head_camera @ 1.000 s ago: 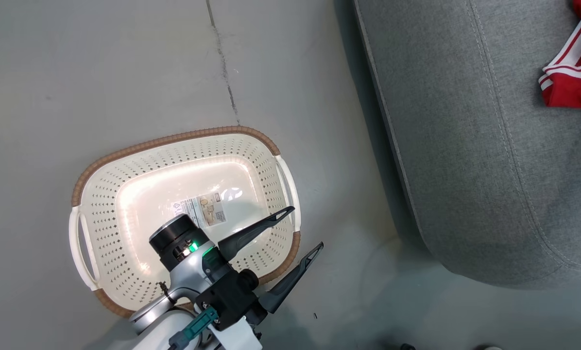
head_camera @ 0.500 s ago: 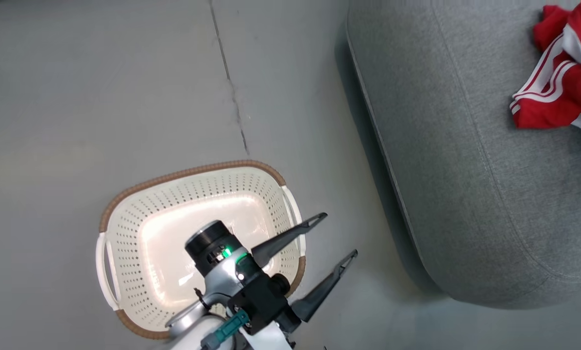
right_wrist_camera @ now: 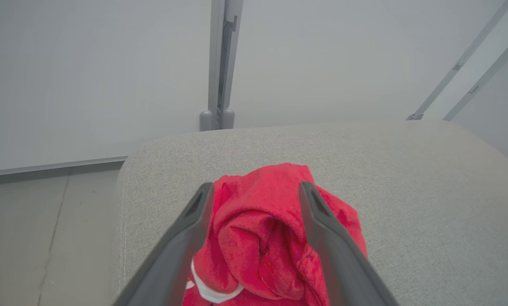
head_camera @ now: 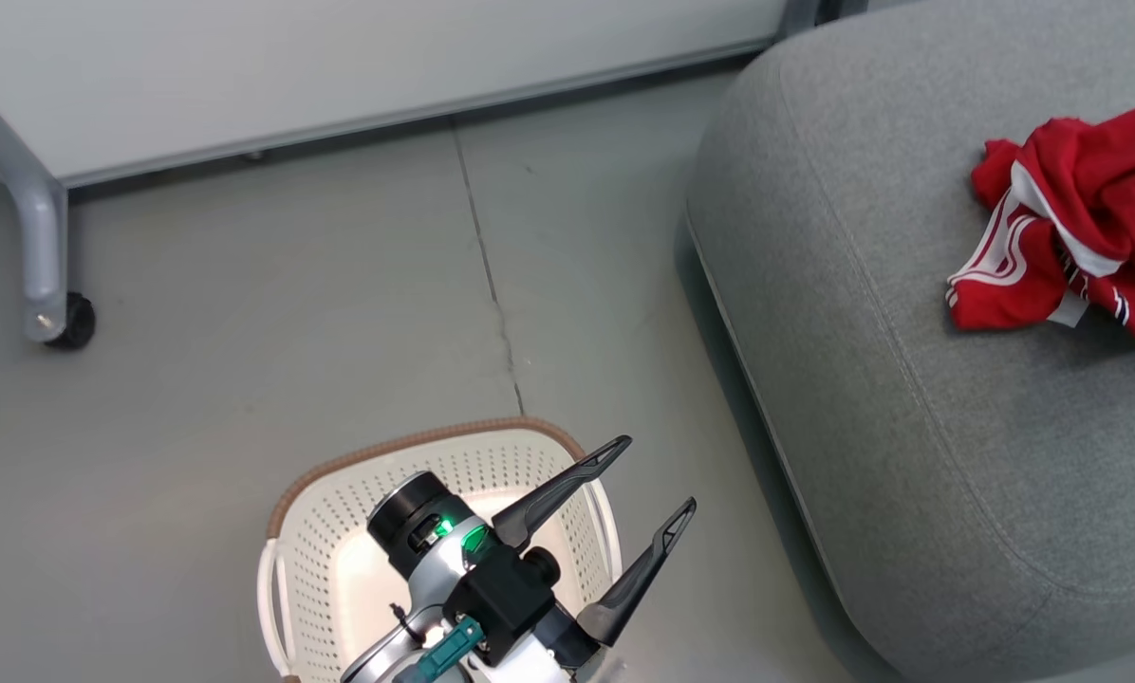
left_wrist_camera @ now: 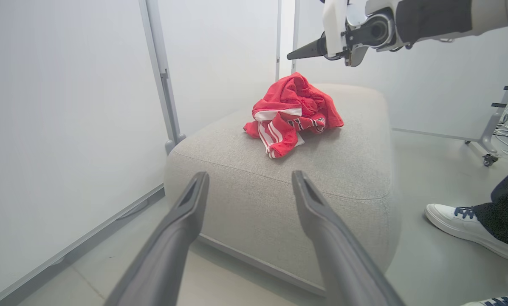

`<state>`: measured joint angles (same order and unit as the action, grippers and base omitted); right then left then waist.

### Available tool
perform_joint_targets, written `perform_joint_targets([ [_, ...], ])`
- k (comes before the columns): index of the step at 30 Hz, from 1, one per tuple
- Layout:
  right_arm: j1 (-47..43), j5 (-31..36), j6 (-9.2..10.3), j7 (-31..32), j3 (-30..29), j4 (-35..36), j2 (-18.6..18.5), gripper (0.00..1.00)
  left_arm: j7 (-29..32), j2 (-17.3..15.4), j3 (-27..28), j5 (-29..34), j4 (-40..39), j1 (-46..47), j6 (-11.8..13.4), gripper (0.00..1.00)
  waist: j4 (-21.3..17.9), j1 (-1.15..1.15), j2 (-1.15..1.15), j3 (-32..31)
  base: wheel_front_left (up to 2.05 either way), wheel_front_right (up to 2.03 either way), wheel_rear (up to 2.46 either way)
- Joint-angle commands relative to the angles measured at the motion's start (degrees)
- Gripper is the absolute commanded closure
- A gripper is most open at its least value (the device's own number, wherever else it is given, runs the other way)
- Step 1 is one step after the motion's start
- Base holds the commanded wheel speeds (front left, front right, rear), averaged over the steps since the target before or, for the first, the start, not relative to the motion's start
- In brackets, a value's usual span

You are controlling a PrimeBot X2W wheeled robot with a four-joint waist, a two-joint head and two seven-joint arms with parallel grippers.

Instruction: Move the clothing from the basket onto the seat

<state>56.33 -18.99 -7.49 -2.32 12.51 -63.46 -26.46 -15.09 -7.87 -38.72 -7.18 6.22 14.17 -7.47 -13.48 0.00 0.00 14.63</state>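
Clothing [right_wrist_camera: 258, 238] lies heaped on the seat [right_wrist_camera: 407, 178] below the right gripper [right_wrist_camera: 256, 186], jaws spread, empty; left gripper [head_camera: 657, 472] jaws likewise parted.

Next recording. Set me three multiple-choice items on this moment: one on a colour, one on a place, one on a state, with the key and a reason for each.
1. What colour is the woven-look rim of the cream perforated plastic basket?
A. white
B. black
C. brown

2. Where does the bright red jersey clothing lie?
A. in the basket
B. on the grey fabric seat
C. draped over the basket's rim

3. How does the right end effector stand?
A. open, above the clothing
B. shut on the clothing
C. shut on the basket's handle

Key:
1 C: the head view shows a brown band round the basket's top edge.
2 B: the left wrist view shows the crumpled red heap on top of the cushion.
3 A: its own wrist view shows both fingers spread apart, and the left wrist view shows it clear above the heap.
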Motion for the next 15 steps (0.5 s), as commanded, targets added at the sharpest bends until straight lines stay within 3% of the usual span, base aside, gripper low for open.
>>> perform_joint_targets([
  [1,-2.45,-3.69,-0.02,-0.53,3.53,3.44,-0.15,0.00,-0.09,0.37,1.39,-0.36,-0.13,-1.28,-0.02,0.00,0.96,0.00,0.00,-3.55,0.00,0.00,0.00],
  [7,-7.49,-14.92,-0.02,-5.06,13.58,14.53,-3.16,0.00,-0.07,2.51,6.76,-2.00,-0.15,-5.43,-0.02,0.00,2.80,0.00,0.00,-8.04,0.00,0.00,0.00],
  [15,-15.53,-24.98,-0.02,-12.44,15.02,24.19,-3.07,0.00,-0.05,4.36,14.64,-3.30,-0.62,-10.86,-0.01,0.00,6.68,0.00,0.00,-12.80,0.00,0.00,0.00],
])
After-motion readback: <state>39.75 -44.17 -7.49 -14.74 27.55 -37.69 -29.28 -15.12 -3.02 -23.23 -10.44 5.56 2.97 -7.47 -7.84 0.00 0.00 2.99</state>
